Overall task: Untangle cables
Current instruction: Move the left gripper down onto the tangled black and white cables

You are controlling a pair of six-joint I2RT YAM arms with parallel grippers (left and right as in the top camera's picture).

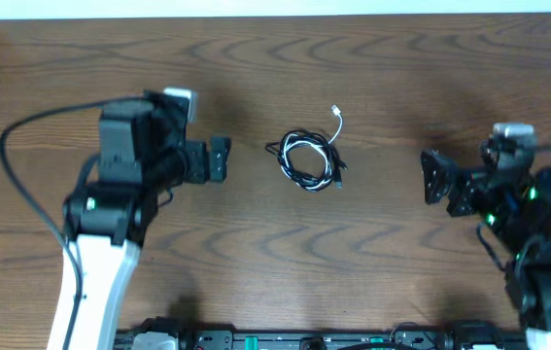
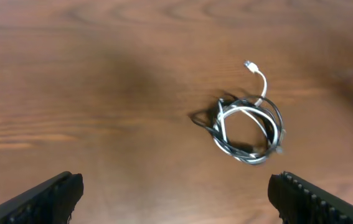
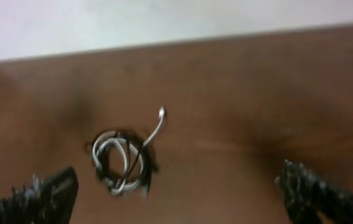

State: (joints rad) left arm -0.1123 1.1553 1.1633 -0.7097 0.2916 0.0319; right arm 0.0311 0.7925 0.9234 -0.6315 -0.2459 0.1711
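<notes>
The cables [image 1: 307,159] lie in one small coil at the middle of the brown table: a thin white cable wound together with a thin black one. The white cable's plug end [image 1: 336,113] sticks out at the back. The coil also shows in the left wrist view [image 2: 248,129] and in the right wrist view [image 3: 121,162]. My left gripper [image 1: 219,158] is open and empty, to the left of the coil and apart from it. My right gripper [image 1: 437,179] is open and empty, to the right of the coil and farther off.
The table's back edge meets a pale wall [image 3: 164,18]. A thick black wire [image 1: 22,126] loops from the left arm over the table's left part. The arm bases and a black rail [image 1: 304,340] stand along the front edge.
</notes>
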